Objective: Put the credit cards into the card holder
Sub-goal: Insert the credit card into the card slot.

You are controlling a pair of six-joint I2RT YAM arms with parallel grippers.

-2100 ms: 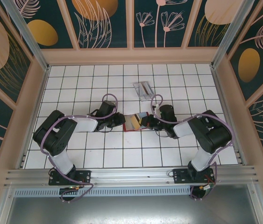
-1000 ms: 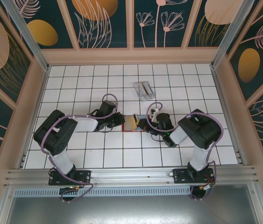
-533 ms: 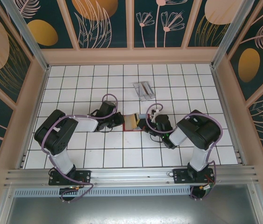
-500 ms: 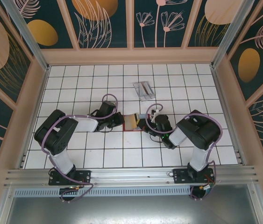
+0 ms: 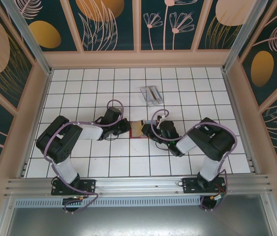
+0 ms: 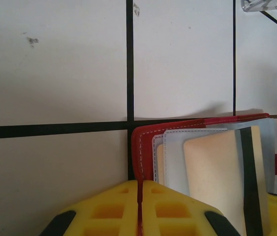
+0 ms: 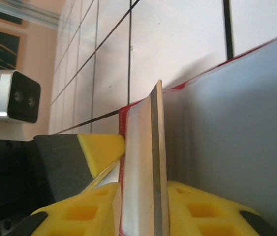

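I saw a flat transparent plastic case (image 5: 151, 95) lying on my white, black-gridded tiled table (image 5: 79, 88), toward its far side.

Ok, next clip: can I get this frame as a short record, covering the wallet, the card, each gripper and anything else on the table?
card holder: red, open, lying on the white tiled table, grey pockets showing
credit card: pale face with a dark stripe, at the grey pockets; how far in cannot be told
left gripper: shut on the card holder's red edge
right gripper: opening around the credit card, seen edge-on
other: clear plastic case farther back, apart from both arms
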